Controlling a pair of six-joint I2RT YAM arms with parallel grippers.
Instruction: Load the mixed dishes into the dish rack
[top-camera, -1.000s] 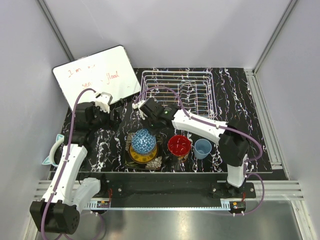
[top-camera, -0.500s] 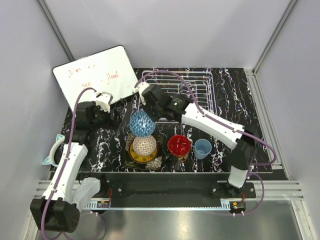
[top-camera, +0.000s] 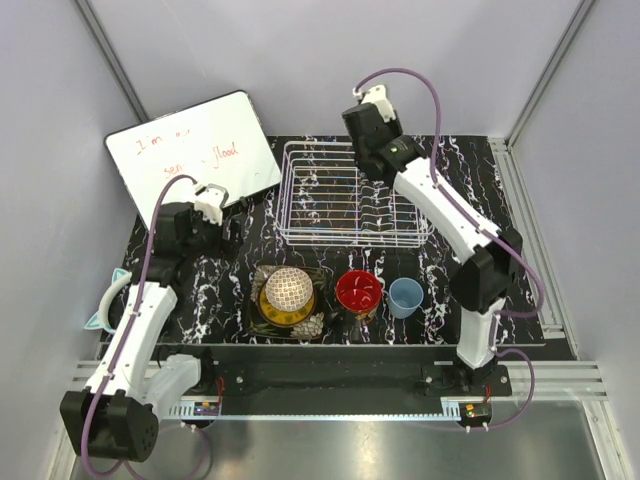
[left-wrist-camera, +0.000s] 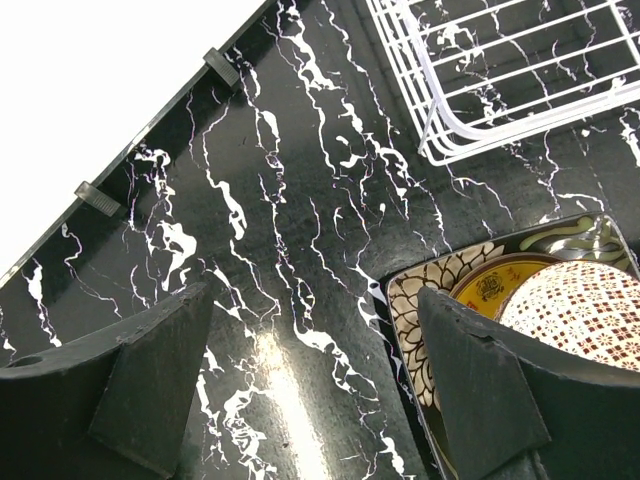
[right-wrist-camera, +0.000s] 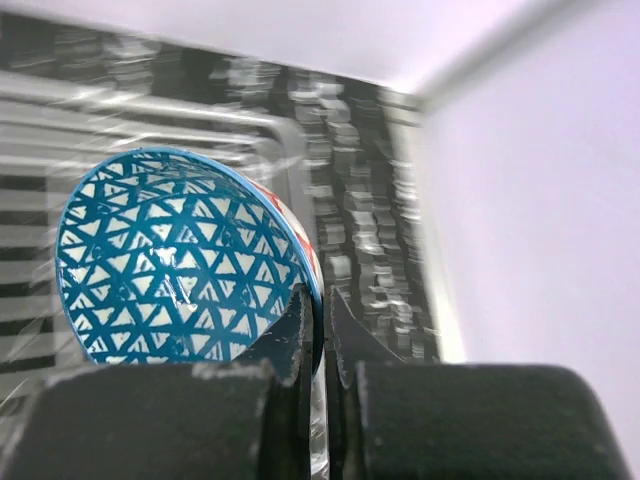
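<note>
My right gripper (right-wrist-camera: 322, 305) is shut on the rim of the blue patterned bowl (right-wrist-camera: 180, 260), held up on edge over the far end of the white wire dish rack (top-camera: 350, 195). In the top view the right gripper (top-camera: 362, 122) stands above the rack's back edge and hides the bowl. My left gripper (left-wrist-camera: 315, 385) is open and holds nothing, well above the table left of the floral dish (left-wrist-camera: 425, 300). That dish carries a yellow plate (top-camera: 270, 300) and a red-and-cream patterned bowl (top-camera: 288, 290). A red bowl (top-camera: 358, 290) and a pale blue cup (top-camera: 405, 297) stand to its right.
A white writing board (top-camera: 195, 150) leans at the back left, close behind the left gripper (top-camera: 222, 232). Teal headphones (top-camera: 105, 305) lie at the table's left edge. Grey walls close in on three sides. The rack's near corner (left-wrist-camera: 500, 90) shows in the left wrist view.
The right arm lifted the blue bowl off the stack and carried it back and right, over the rack's far end. The patterned bowl beneath now shows. The left arm has stayed in place.
</note>
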